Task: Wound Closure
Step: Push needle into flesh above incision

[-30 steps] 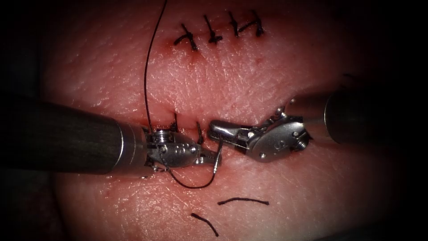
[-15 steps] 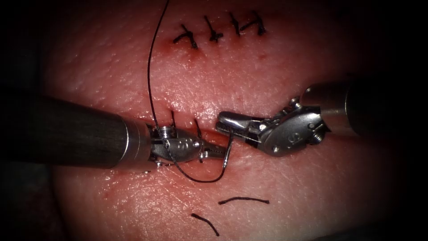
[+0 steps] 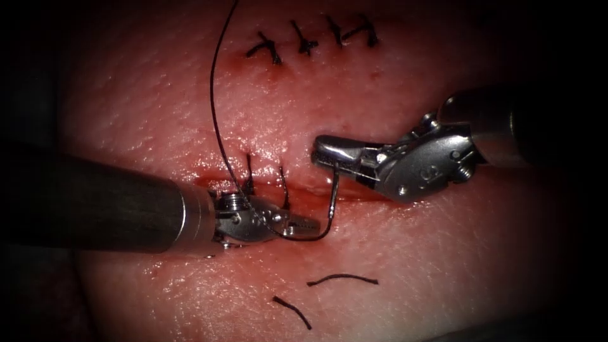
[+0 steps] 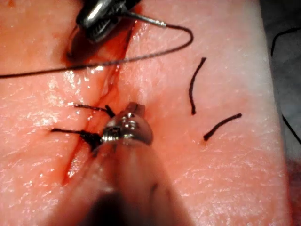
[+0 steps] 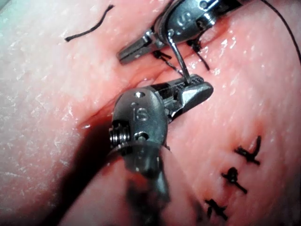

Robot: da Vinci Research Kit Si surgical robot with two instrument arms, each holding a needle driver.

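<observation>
Steel needle (image 3: 332,201): curved and thin, out of the tissue (image 3: 405,278), over the cut (image 3: 354,193).
My right tool (image 3: 324,150): jaws pinch the needle near one end; "IS" stamped on it.
My left tool (image 3: 303,223): holds nothing; jaws look closed, tip just beside the needle.
Thread (image 3: 215,114): black, runs up from the needle's low end.
Stitches (image 3: 266,183): two dark ones across the cut.

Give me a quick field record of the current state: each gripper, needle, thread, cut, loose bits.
left gripper: shut, holds nothing, lies along the cut
right gripper: shut on needle near one end
needle: hangs down from right gripper, free of tissue
thread: trails from needle's lower end, across left gripper, up and away
cut: two stitches left of needle, still open to the right
cut ends: two, on tissue below the cut
</observation>
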